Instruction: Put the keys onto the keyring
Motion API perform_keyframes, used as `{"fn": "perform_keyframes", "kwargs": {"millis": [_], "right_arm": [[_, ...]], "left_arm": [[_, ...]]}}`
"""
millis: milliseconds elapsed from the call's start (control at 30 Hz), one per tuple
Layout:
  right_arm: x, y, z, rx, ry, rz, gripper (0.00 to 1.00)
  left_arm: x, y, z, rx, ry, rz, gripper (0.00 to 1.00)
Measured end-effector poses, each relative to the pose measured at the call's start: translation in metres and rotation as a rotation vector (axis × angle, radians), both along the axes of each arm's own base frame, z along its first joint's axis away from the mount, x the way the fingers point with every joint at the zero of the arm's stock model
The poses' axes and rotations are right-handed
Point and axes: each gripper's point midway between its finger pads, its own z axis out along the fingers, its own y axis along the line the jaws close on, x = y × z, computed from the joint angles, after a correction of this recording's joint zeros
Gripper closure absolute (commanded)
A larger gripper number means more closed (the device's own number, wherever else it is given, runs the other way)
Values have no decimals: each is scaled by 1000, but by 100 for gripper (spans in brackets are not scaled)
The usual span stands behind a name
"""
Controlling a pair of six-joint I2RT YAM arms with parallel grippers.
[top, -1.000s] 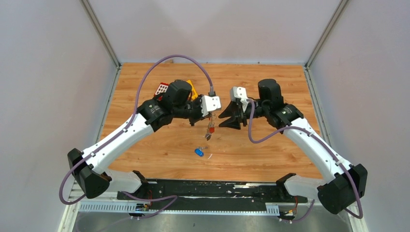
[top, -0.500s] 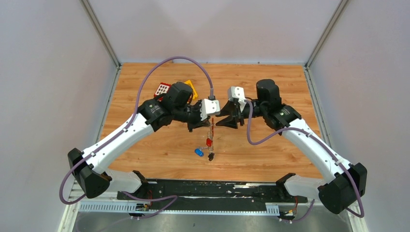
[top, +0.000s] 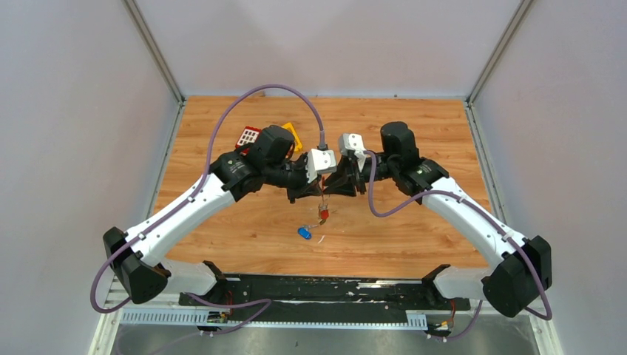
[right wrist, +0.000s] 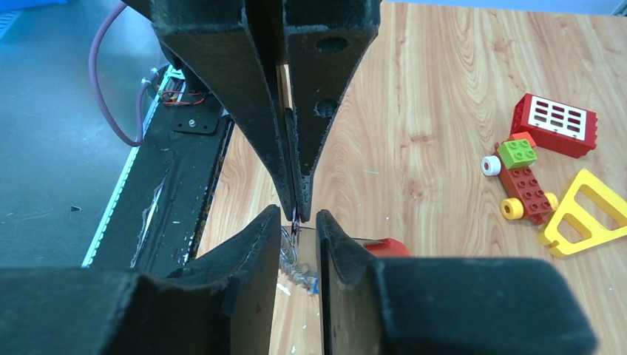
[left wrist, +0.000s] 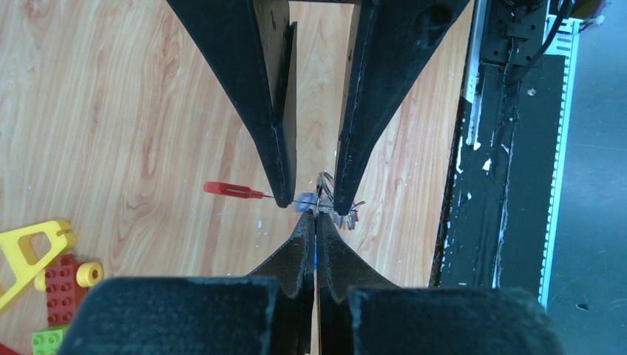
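My left gripper [top: 319, 191] is shut on the thin wire loop of the keyring [left wrist: 319, 194], held above the table. A red piece [top: 323, 213] and small silver keys [right wrist: 294, 266] hang from the loop. My right gripper [top: 334, 188] faces the left one tip to tip. Its fingers [right wrist: 275, 222] stand a little apart on either side of the loop, and I see no contact with it. In the left wrist view the right gripper [left wrist: 310, 201] comes down from the top, with the red piece [left wrist: 225, 189] beside it. A blue-headed key [top: 304, 233] lies on the wood below.
A red square block with white buttons [top: 247, 137], a yellow triangular frame [right wrist: 580, 211] and a small brick car [right wrist: 521, 177] lie at the back left of the table. The black base rail [top: 325, 292] runs along the near edge.
The right gripper has moved left until its tips meet the left gripper's, and its jaws have narrowed. The hanging bunch has swung.
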Motion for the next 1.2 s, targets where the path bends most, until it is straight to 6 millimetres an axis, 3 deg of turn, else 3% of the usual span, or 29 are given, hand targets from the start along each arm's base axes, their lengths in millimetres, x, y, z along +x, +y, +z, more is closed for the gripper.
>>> {"fn": "perform_keyframes", "kwargs": {"millis": [133,300,500,667,800,1000,1200], "right_arm": [[-1,2,-3,-5,14,8,85],[-2,2,-4,-6,19,12,100],[-3,2,-4,-6,20,17,100],[-3,2,-3,-3,13,18,100],[-4,0,1,2,17,10,100],[-6,-3,14,30,37,-1,100],[-4,-2,26,70,64,-1,100]], "left_arm": [[-2,0,1,-6,6,-2,100],[-2,0,3,-12,4,0,100],[-2,0,4,-18,-3,2,98],[-2,2,6,-54,-50,-5,75],[-7,8,15,-124,-127,-25,66],[-10,18,34,-262,-273,-42,64],[-2,7,42,-326,-331,-77,65]]}}
